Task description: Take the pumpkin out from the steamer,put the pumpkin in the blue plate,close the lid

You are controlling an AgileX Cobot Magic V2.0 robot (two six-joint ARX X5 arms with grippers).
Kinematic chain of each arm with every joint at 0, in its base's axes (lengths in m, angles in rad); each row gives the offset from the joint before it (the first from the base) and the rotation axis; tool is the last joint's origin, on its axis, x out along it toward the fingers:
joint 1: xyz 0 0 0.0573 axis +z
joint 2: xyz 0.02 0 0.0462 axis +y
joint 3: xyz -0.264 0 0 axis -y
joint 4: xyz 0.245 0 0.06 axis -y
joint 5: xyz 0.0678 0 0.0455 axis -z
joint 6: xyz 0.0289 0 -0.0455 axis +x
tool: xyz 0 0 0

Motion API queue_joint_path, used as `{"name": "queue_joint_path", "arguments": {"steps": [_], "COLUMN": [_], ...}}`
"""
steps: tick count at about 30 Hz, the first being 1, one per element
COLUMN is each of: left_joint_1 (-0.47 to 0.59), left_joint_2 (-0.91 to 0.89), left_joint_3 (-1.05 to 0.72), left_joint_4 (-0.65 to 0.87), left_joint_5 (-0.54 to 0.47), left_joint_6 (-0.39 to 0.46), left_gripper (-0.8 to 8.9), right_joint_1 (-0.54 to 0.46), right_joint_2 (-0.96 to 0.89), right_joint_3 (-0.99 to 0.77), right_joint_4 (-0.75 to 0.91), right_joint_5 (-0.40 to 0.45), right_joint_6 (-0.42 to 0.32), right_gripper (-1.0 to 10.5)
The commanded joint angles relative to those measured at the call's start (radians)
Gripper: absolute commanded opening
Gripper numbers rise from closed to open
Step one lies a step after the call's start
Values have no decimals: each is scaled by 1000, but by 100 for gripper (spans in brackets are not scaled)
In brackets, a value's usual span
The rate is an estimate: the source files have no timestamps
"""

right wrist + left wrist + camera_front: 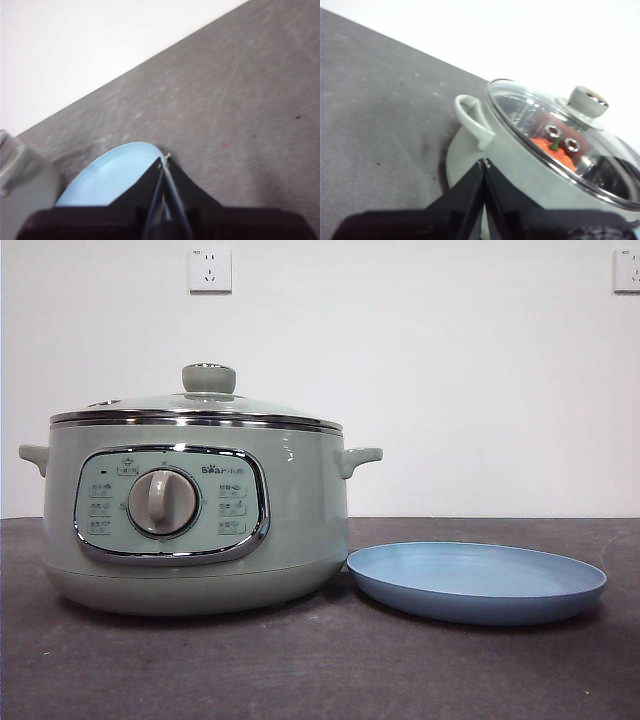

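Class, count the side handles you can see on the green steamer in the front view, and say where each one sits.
2. One handle sticks out at the left of the steamer, the other handle at the right, above the blue plate. None appears hidden.

Bright, even light; blurred wrist views.

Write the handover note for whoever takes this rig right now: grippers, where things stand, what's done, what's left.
Left gripper: shut, empty, beside the steamer.
Right gripper: shut, empty, short of the blue plate.
Lid sits on the steamer; the pumpkin shows through the glass inside.
Blue plate lies bare on the table beside the steamer.
Done: nothing.
Left: lift the lid, move the pumpkin to the plate, close the lid.
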Motion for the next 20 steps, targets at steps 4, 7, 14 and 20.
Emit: {"name": "queue_joint_path", "arguments": {"steps": [4, 7, 14, 20], "left_joint_1": [2, 2, 2, 1], "left_joint_2": [42, 111, 325, 483], "left_joint_3": [134, 222, 446, 621], "left_joint_4": [-115, -137, -168, -187], "left_joint_5": [5, 8, 27, 139], "left_joint_6": [-16, -9, 122, 227], "left_gripper": [-8, -8, -8, -8], "right_joint_1": [2, 2, 2, 2], "right_joint_2": [36, 90, 267, 429], "right_joint_3": [143, 245, 497, 702], "right_joint_4": [-23, -66, -149, -228], "right_joint_5": [-5, -5, -6, -10], "right_joint_6": [16, 4, -111, -269], "right_gripper": [-12, -12, -11, -11]}}
